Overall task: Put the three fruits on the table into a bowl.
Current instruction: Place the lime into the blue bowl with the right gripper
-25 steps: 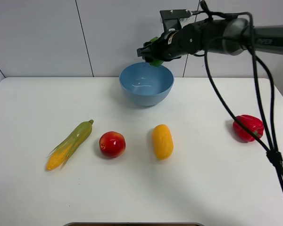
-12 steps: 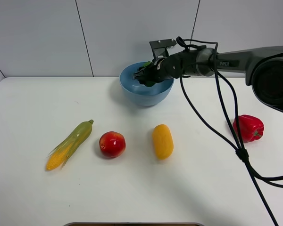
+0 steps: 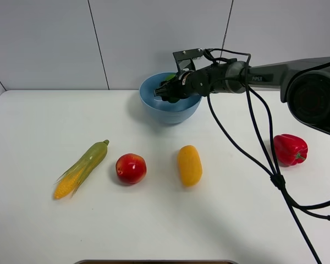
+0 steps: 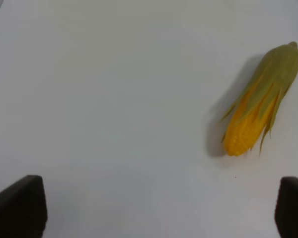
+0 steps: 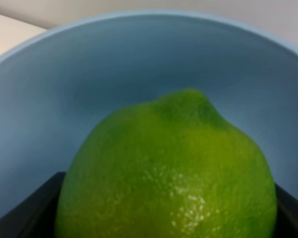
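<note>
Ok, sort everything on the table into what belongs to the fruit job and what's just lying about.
Belongs to the job: lime, apple, mango-like fruit, blue bowl.
Just lying about: corn cob, red bell pepper.

Grey arm (image 3: 275,69), black right pincer (image 3: 166,89), dangling black cables (image 3: 276,180).

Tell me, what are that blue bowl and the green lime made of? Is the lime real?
Bowl: probably glazed ceramic or hard plastic. It is smooth and glossy, with soft highlights on its inner wall; the look cannot settle which.
Lime: a pitted, slightly shiny rind like real peel, but it could be a moulded plastic replica. The pictures leave this open.
</note>
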Controlling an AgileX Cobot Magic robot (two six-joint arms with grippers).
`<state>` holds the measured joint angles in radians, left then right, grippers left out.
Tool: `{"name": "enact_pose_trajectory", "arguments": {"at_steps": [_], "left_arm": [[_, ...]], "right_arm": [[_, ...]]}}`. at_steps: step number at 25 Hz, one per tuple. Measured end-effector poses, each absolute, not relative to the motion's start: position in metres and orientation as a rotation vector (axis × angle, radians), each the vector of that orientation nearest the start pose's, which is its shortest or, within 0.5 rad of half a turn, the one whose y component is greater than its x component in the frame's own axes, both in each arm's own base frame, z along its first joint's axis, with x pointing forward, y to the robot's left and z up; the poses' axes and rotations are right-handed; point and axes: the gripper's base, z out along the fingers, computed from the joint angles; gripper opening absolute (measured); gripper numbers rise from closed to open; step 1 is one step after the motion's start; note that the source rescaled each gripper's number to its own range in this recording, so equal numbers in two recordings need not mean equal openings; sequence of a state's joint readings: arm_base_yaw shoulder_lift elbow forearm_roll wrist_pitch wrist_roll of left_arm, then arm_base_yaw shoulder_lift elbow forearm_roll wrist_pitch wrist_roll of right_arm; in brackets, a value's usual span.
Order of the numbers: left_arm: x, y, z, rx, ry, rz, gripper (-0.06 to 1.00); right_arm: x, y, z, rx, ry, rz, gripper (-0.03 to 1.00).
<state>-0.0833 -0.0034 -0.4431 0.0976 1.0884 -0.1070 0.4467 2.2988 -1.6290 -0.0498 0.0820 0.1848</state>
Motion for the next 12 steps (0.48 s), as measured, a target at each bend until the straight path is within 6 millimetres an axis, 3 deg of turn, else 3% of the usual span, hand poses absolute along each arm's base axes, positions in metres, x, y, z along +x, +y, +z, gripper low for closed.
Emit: {"name": "enact_pose_trajectory", "arguments": {"at_steps": [6, 9, 12], "left_arm": [[-0.0001, 0.0079, 0.2595, -0.028, 2.121, 0.006, 0.76], [-0.0001, 0.0079, 0.2595, -0.028, 2.121, 0.006, 0.76], [-0.0001, 0.0079, 0.2595, -0.029, 2.121, 0.005, 0.76]], "right_arm": [[0.4592, 0.2195, 0.1313, -0.349, 2.241, 0.306, 0.19], [0.4591, 0.2194, 0.1311, -0.350, 2.244, 0.305, 0.36], [0.4592, 0.2194, 0.1313, -0.349, 2.243, 0.305, 0.44]]}}
